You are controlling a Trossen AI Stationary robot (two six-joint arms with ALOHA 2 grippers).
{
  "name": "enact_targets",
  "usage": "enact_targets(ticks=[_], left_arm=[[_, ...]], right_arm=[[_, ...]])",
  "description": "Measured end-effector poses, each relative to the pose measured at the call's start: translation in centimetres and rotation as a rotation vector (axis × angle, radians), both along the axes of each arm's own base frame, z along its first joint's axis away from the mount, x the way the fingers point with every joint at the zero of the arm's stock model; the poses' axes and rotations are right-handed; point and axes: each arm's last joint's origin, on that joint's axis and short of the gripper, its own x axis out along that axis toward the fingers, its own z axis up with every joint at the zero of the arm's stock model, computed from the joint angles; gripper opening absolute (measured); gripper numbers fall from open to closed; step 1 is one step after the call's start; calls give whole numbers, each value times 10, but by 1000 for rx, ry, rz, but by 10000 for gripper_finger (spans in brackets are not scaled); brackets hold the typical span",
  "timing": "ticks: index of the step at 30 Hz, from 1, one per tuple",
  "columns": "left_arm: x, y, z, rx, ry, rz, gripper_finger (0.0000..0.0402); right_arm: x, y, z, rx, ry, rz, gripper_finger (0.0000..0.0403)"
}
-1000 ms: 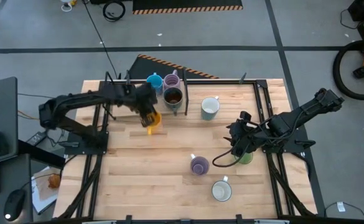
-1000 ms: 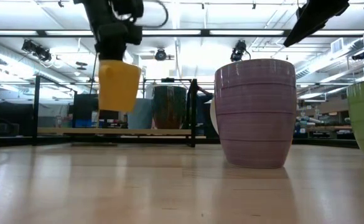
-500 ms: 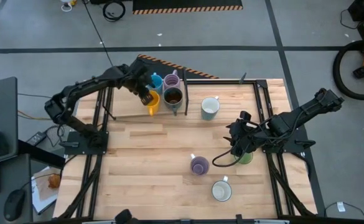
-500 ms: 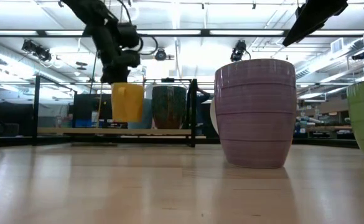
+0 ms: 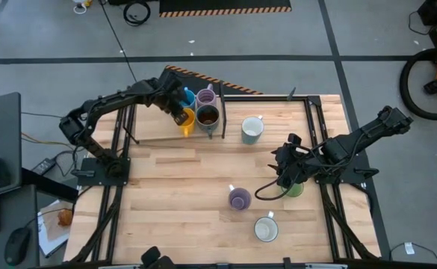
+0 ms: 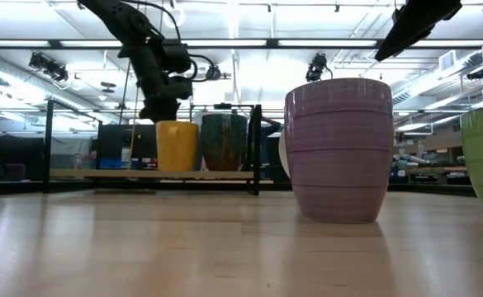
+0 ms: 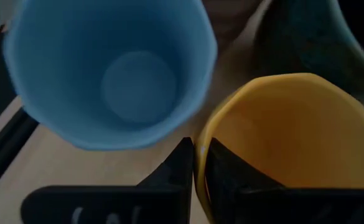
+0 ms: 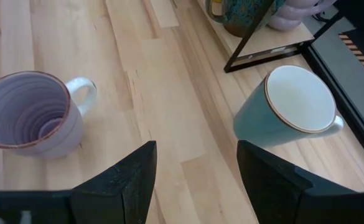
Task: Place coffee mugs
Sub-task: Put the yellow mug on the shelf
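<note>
The orange mug [image 5: 186, 119] stands at the table's far edge beside the blue mug [image 5: 185, 96] (touching the dark brown one [image 5: 207, 116]), its rim pinched by the left gripper [image 5: 181, 118]; the right gripper [image 8: 194, 180] hovers half open.

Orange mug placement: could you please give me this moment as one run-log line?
left gripper: shut on orange mug rim, beside blue mug | right gripper: open, idle near green mug

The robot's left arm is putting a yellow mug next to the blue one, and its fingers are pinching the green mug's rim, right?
Almost. The left gripper pinches the yellow mug's rim, not a green one. The left wrist view shows it, beside the blue mug.
</note>
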Motion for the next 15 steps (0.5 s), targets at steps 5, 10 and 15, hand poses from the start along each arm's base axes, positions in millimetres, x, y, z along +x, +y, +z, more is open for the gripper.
enact_targets(ticks=[5, 10, 15], left_arm=[[0, 0, 0, -17, -4, 39, 40], [0, 0, 0, -20, -7, 44, 42], [0, 0, 0, -18, -8, 46, 43]], right_arm=[[0, 0, 0, 3, -1, -2, 229], [0, 0, 0, 4, -2, -2, 229], [0, 0, 0, 7, -7, -2, 229]])
